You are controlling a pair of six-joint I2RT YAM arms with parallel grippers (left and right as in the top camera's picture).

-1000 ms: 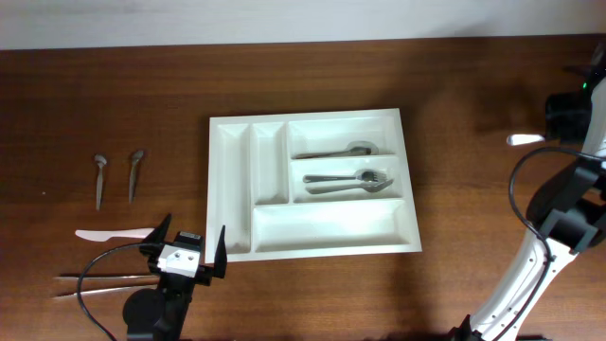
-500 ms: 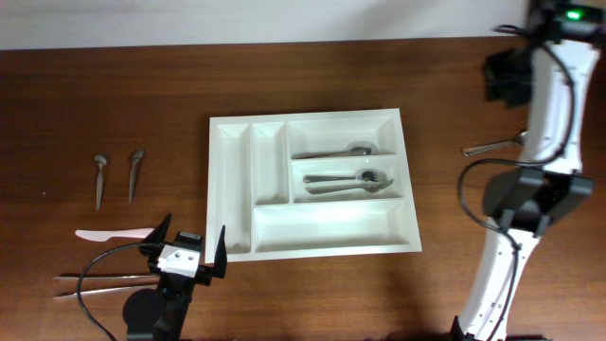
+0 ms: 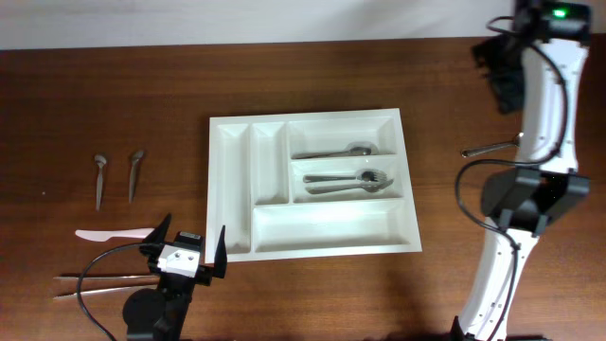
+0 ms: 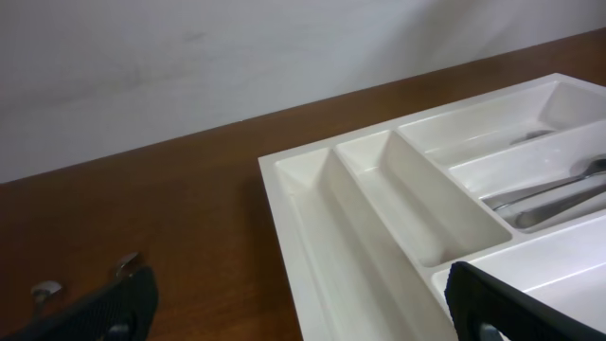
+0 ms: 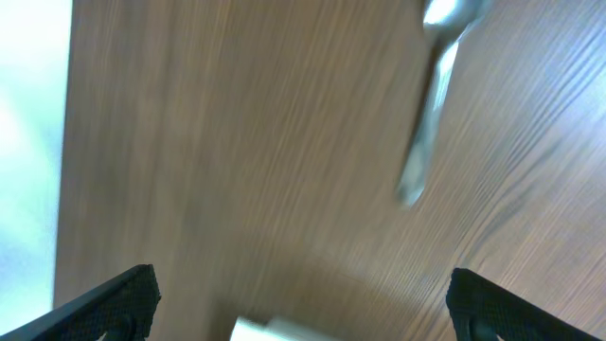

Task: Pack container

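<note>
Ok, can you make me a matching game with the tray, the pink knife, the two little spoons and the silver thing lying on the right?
Things:
1 tray
2 pink knife
3 two little spoons
4 lone silver utensil

Places, seen from overhead:
A far left, side by side
B centre of the view
C right of the tray, alone
D just below the spoons

Pairs: 1-B, 2-D, 3-A, 4-C
</note>
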